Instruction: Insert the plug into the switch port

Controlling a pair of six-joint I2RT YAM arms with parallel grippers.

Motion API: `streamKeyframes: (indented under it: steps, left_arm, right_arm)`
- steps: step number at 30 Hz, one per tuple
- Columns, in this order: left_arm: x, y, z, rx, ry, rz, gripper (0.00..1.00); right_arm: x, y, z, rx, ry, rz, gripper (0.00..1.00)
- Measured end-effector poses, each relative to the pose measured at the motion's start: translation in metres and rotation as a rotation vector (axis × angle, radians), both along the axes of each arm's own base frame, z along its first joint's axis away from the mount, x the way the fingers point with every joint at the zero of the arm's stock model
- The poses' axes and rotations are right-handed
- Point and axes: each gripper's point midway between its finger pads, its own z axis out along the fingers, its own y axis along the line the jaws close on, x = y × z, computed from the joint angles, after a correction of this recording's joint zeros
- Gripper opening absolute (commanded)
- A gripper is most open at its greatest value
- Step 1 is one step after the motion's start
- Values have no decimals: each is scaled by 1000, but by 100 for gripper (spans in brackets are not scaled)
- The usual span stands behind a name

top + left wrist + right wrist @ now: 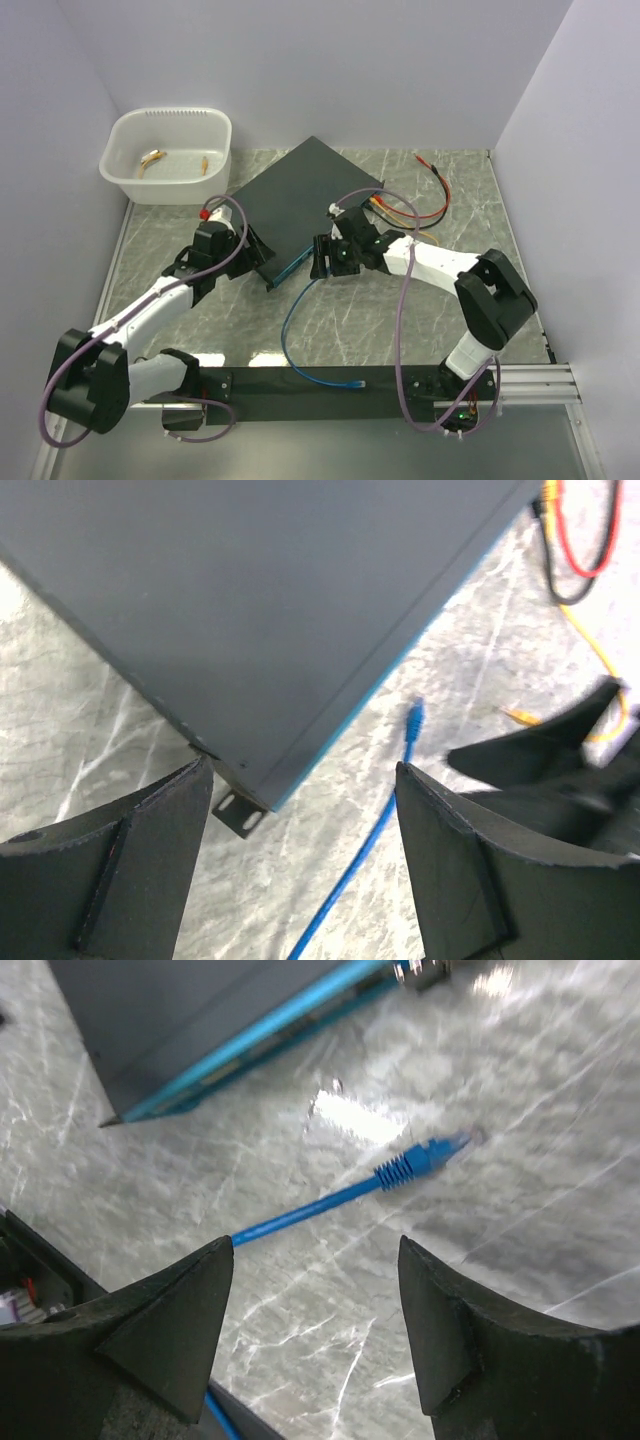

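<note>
**Plainly loose: plug on the desk, both sets of jaws open**

Nearest, a black rail [300, 383] runs along the desk's [180, 325] front edge, and one end of the single blue cable [287, 335] lies on it. The cable curves left over bare marble and then runs away towards the box. This stretch between the rail and the box is the widest open room. Walls close the left, far and right sides.

Two arms reach in. The left gripper [305, 770] has its jaws spread wide and grips nothing. Its fingers [150, 830] flank the box's near corner, where a small mounting ear [238, 815] juts out. The right gripper [315, 1245] also has its jaws wide apart and empty, hanging over the cable.

The plug [425, 1157] lies flat on the desk just past the right jaws. It is near the teal face [210, 1060] but apart from it, not inserted. The switch port [285, 1038] is somewhere in that face's row, which is too blurred to count.

One flat black box [300, 195] sits diagonally, with one corner pointing towards the arms. Beyond its right side lies a tangle of red, yellow and black wires [425, 205]. At the far left stands one white tub [165, 180], close to both walls, with two small orange pieces inside.
</note>
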Motion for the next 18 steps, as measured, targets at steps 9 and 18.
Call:
streamKeyframes:
  steps: [9, 18]
  left_arm:
    - [-5, -5, 15, -5, -50, -29, 79]
    - [-9, -7, 11, 0, -37, -38, 79]
  right_arm:
    - [-6, 0, -26, 3, 117, -38, 70]
    - [11, -3, -40, 2, 138, -84, 70]
